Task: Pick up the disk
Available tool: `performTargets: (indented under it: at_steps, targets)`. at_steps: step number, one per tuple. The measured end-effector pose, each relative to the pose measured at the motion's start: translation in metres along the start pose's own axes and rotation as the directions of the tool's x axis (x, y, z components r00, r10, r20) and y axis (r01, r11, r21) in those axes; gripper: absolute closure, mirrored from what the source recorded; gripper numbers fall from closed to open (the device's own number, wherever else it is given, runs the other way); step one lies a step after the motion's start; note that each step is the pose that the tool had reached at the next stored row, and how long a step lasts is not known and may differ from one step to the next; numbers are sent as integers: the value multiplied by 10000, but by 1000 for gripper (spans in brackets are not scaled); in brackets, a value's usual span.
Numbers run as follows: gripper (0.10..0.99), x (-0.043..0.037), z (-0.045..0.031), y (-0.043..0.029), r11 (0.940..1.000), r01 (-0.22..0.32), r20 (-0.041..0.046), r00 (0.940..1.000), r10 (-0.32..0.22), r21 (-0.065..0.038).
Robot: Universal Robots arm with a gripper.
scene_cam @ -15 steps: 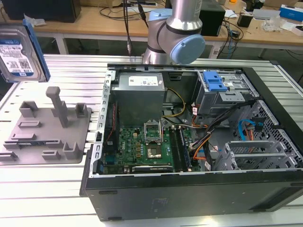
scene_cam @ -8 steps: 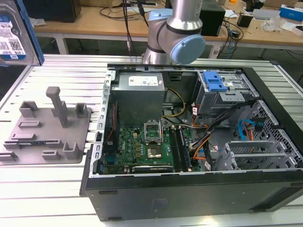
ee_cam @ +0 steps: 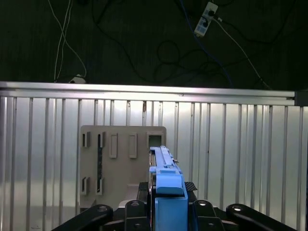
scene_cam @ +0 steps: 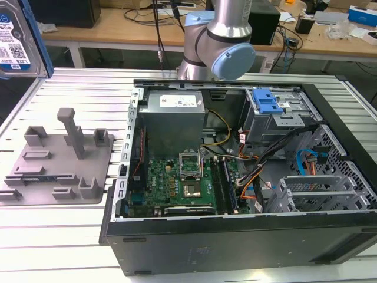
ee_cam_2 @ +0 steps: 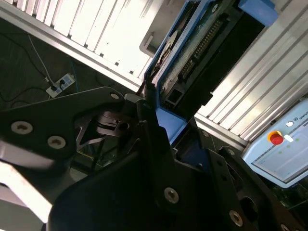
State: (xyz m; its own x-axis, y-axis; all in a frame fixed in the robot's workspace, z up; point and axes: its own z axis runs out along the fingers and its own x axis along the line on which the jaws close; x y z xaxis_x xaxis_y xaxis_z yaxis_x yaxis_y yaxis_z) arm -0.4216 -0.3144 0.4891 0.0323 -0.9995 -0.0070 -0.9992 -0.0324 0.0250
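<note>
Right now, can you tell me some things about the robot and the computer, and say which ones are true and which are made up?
1. The disk is held up in the air, off the table. True.
2. The grey plastic stand has the disk sitting on it. False: the stand is bare, and the disk is up at the exterior view's top left.
3. The gripper is closed on the disk. True: in both wrist views the disk's blue rail sits clamped between the fingers.
4. The computer case has its side cover on. False: it lies open, with the green board and cables showing.
5. The grey plastic stand lies inside the computer case. False: it rests on the table, beside the case.
</note>
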Motion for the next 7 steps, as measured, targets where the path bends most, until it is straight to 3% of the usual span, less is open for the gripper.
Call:
performTargets:
  at_steps: [7]
  targets:
    - [718, 0, 0, 0, 10000, 0, 1, 10000, 0, 0]
